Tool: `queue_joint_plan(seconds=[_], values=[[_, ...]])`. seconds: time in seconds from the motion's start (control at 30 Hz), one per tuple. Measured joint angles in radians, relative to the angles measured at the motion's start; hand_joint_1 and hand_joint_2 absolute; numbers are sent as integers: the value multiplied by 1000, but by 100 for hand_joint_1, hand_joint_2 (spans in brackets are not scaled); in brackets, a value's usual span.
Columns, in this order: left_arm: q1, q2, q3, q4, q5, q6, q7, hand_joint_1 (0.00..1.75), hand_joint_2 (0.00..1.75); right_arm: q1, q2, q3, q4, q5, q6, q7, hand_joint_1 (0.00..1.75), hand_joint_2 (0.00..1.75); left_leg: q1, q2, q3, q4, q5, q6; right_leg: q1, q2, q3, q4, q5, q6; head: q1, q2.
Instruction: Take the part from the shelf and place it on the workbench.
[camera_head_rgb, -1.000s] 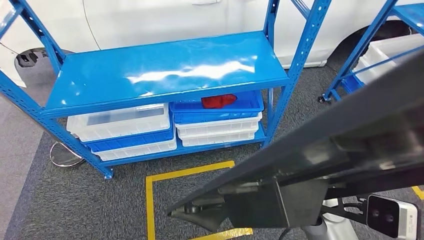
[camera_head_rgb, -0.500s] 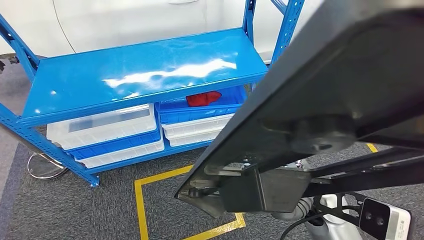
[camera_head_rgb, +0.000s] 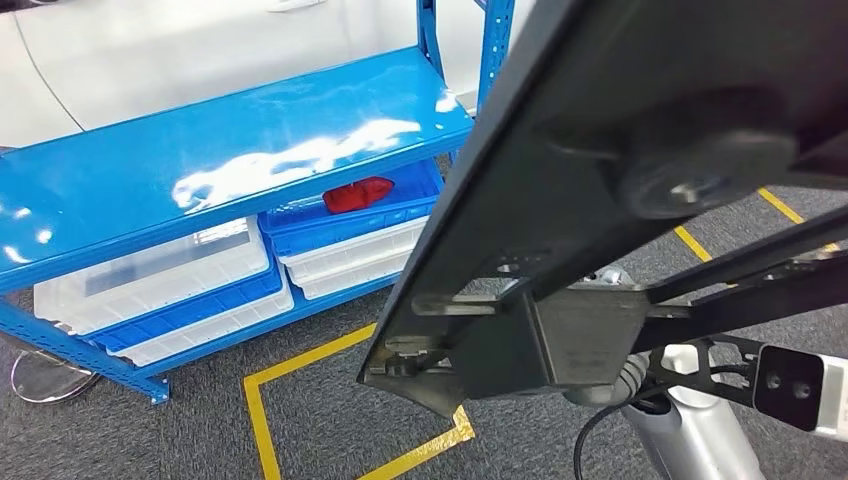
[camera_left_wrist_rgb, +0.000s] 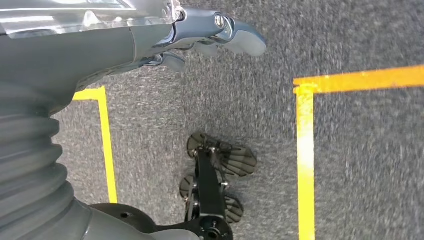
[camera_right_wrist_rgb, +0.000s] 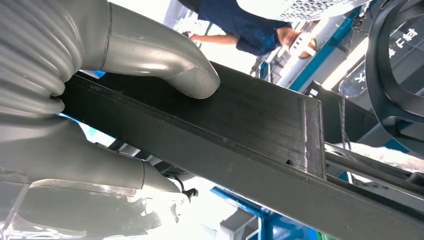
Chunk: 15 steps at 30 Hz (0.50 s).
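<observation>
A long black metal part (camera_head_rgb: 620, 180) fills the right half of the head view, held close and slanting up to the right. In the right wrist view my right hand (camera_right_wrist_rgb: 100, 100) grips this black part (camera_right_wrist_rgb: 250, 130), with the thumb on one face and the fingers under the other. My silver right forearm (camera_head_rgb: 680, 435) shows below the part. The blue shelf (camera_head_rgb: 200, 160) stands at the left, its top board bare. My left hand (camera_left_wrist_rgb: 200, 40) hangs over the grey carpet and holds nothing, its fingers loosely apart.
Under the shelf board sit white bins (camera_head_rgb: 150, 275) and a blue bin (camera_head_rgb: 350, 215) with a red item (camera_head_rgb: 357, 193). Yellow tape (camera_head_rgb: 255, 400) marks a square on the carpet. A white car (camera_head_rgb: 200, 50) stands behind. A person in dark blue (camera_right_wrist_rgb: 240, 20) is near.
The camera has swung to the right, so the shelf now lies further left in the picture. The black part has risen and covers more of the head view.
</observation>
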Motion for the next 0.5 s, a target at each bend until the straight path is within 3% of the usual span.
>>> queue_joint_plan(seconds=[0.07,0.1,0.13,0.17,0.2,0.27,0.3,0.33,0.4,0.43,0.5], values=[[2,0,3,0,3,1,6,0,175,-11,0,8,0,-2,-12,9,175,175,2,-33,-61,138,-70,-5,1,16,-3,0,2,-5,-2,0],[4,1,5,0,3,1,8,0,175,-14,0,12,0,-5,-20,14,175,175,2,-38,-92,204,-93,-6,2,26,-3,0,3,-6,-2,0],[6,1,6,0,2,0,10,0,175,-15,0,15,-1,-9,-29,18,175,175,2,-40,-111,241,-98,-5,2,37,-4,1,3,-7,-2,0],[7,2,7,0,2,-2,10,0,175,-16,-1,18,-2,-14,-38,20,175,175,2,-41,-110,235,-80,-3,3,48,-3,1,4,-7,-2,0],[7,3,7,0,2,-5,9,0,175,-17,-2,21,-4,-18,-47,19,175,175,2,-44,-89,187,-45,0,3,59,-2,2,4,-6,-2,0],[9,9,8,0,2,-14,-1,0,175,-17,-7,25,-8,-22,-60,9,175,175,3,-80,-23,39,29,9,4,80,-1,5,3,-3,-2,0],[10,13,9,0,1,-18,-8,0,175,-15,-10,27,-9,-20,-66,-1,175,175,4,-98,1,-16,47,12,4,90,-4,6,4,1,-1,0],[11,18,9,0,0,-20,-13,0,175,-11,-13,29,-9,-18,-69,-12,175,175,3,-112,13,-47,52,15,2,99,-9,7,6,7,-1,0],[10,28,9,0,-2,-20,-19,0,175,4,-21,33,-9,-11,-72,-40,175,175,2,-104,17,-61,50,21,0,118,-17,5,13,21,-2,0],[9,32,10,0,-2,-16,-18,0,175,14,-25,35,-10,-8,-70,-56,175,175,4,-93,19,-66,54,27,0,116,-19,6,13,27,-1,0],[12,39,13,0,0,-1,-16,0,175,31,-32,37,-10,1,-61,-86,175,175,8,-70,23,-79,63,41,4,83,-42,49,-18,35,5,0]])
